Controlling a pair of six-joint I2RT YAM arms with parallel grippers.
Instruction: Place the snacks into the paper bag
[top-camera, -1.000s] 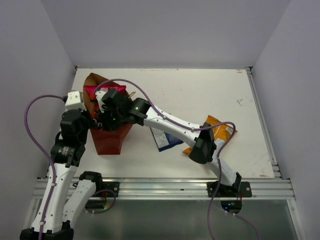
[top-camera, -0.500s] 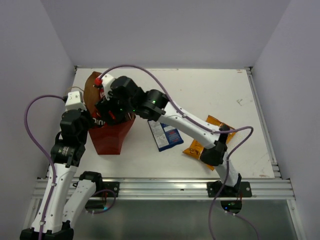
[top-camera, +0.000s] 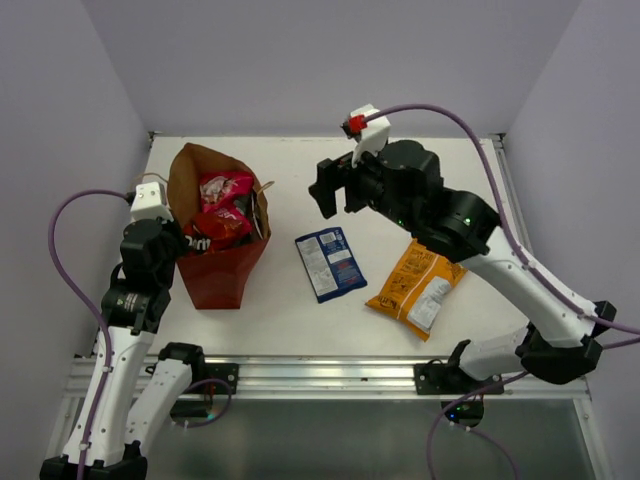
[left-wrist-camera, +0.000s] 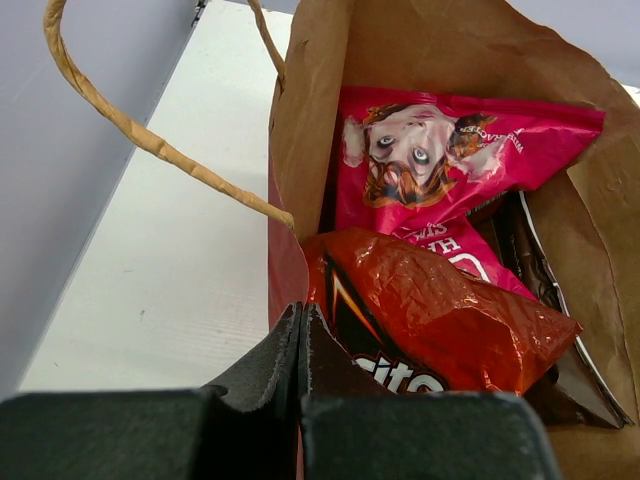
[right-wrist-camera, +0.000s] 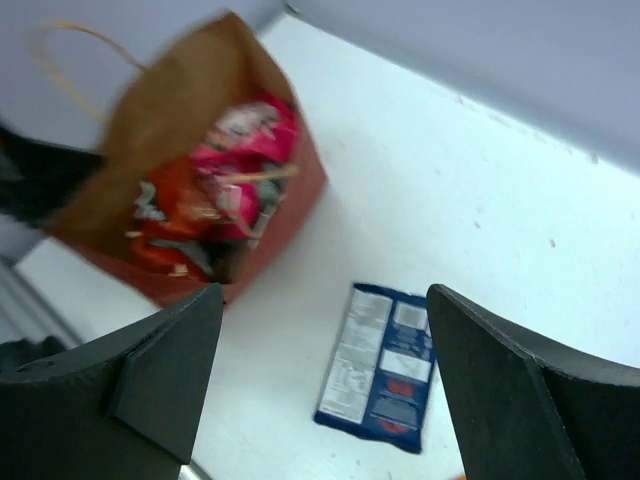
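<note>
The paper bag (top-camera: 225, 275) stands open at the left of the table. My left gripper (left-wrist-camera: 300, 312) is shut on its near rim (left-wrist-camera: 285, 255). Inside lie a pink packet (left-wrist-camera: 450, 150), a red-orange Doritos packet (left-wrist-camera: 430, 310) and a dark packet (top-camera: 255, 212) against the right wall. A blue-and-white packet (top-camera: 331, 263) lies flat at mid-table, with an orange-yellow one (top-camera: 420, 287) to its right. My right gripper (top-camera: 325, 190) hangs open and empty, above the table, right of the bag. In its wrist view (right-wrist-camera: 325, 300) the blue packet (right-wrist-camera: 385, 365) shows between the fingers, below them.
A twisted paper handle (left-wrist-camera: 150, 140) arches off the bag's left side toward the left wall (left-wrist-camera: 70, 200). A metal rail (top-camera: 330, 375) runs along the table's near edge. White tabletop (top-camera: 450, 180) lies behind the packets.
My right gripper has opened, left the pink packet in the bag, and swung out to the right and up. The blue and orange packets are now uncovered. The left arm has not moved.
</note>
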